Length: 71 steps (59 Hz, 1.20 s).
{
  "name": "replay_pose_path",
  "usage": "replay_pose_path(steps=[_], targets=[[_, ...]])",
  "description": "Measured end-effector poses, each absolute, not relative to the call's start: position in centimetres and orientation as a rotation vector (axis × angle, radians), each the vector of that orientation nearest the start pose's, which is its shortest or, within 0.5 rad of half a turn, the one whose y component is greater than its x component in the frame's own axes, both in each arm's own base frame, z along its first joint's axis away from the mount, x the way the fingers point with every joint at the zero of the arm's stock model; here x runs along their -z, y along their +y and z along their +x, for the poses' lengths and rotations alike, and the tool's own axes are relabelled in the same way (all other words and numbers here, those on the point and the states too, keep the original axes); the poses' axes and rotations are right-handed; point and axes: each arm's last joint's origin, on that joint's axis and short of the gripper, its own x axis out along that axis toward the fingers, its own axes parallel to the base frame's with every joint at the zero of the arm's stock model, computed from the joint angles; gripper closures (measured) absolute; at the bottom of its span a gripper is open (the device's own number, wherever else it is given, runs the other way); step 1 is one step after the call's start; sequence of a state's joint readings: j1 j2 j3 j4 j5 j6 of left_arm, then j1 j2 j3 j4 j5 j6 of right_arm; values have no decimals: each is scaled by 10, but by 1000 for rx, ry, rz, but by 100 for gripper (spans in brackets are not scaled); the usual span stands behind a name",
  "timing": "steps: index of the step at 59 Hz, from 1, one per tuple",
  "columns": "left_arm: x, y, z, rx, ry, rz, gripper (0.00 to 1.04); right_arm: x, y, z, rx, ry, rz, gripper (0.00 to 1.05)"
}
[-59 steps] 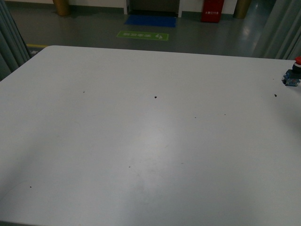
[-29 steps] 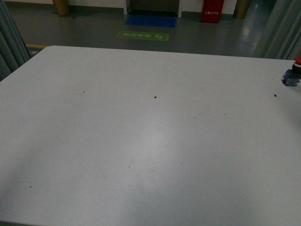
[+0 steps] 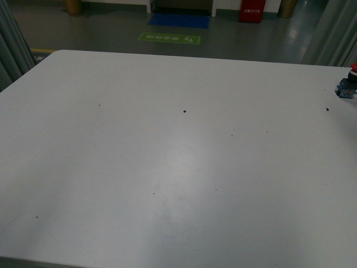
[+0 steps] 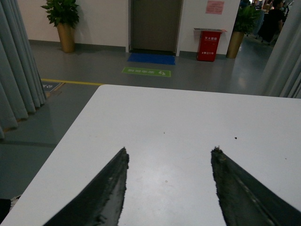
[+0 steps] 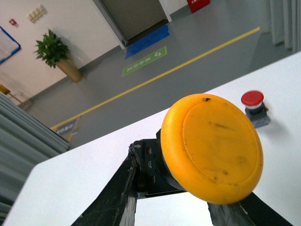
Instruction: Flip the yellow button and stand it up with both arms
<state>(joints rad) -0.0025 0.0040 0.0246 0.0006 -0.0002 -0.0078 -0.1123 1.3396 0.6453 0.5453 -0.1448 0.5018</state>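
Note:
The yellow button (image 5: 211, 148) fills the right wrist view, its round orange-yellow cap facing the camera and its black collar marked TOP behind it. My right gripper (image 5: 181, 188) is shut on it, one dark finger (image 5: 115, 197) against the collar, and holds it above the white table (image 5: 70, 183). In the left wrist view my left gripper (image 4: 169, 155) stands open over bare white table (image 4: 169, 117), nothing between its two dark fingers. Neither arm nor the yellow button appears in the front view.
A red-capped switch (image 3: 347, 86) sits at the table's far right edge, also in the right wrist view as the red switch (image 5: 255, 107). Beyond the table's far edge (image 3: 184, 56) lies grey floor with a green sign and a blue mat. Curtains hang at both sides.
The front view has shifted slightly: the table's far edge and the red-capped switch sit a little higher in the picture. Nothing on the table has moved.

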Motion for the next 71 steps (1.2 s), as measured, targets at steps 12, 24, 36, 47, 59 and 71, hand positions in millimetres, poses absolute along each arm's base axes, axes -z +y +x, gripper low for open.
replay_pose_path(steps=[12, 24, 36, 47, 59, 71], targets=[[-172, 0, 96, 2, -21, -7, 5, -227, -36, 312, 61, 169, 253, 71], [-172, 0, 96, 2, -21, -6, 7, -208, -65, 339, 161, 260, 54, 71], [-172, 0, 96, 2, -21, -6, 7, -174, -77, 350, 165, 398, -152, 71], [-172, 0, 96, 2, -21, -6, 7, -149, -73, 356, 145, 463, -220, 71], [-172, 0, 96, 2, -21, -6, 7, -123, -67, 365, 148, 525, -239, 71], [-172, 0, 96, 2, -21, -6, 7, -113, -59, 380, 163, 533, -246, 71]])
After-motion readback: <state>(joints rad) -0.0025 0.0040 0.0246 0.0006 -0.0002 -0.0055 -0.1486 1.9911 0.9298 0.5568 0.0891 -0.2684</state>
